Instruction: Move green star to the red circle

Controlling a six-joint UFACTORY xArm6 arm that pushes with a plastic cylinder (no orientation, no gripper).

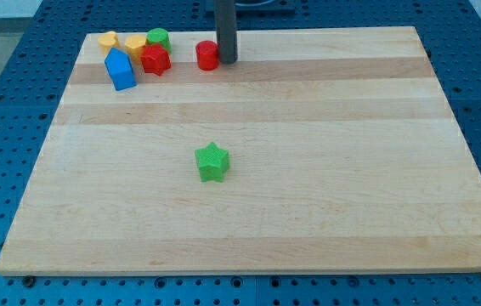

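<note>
The green star lies near the middle of the wooden board. The red circle sits near the view's top edge of the board, left of centre. My tip stands right beside the red circle, on its right side, far above the green star in the view.
A cluster sits at the view's top left: a blue block, a red star-like block, a green round block, and two yellow blocks. The board lies on a blue perforated table.
</note>
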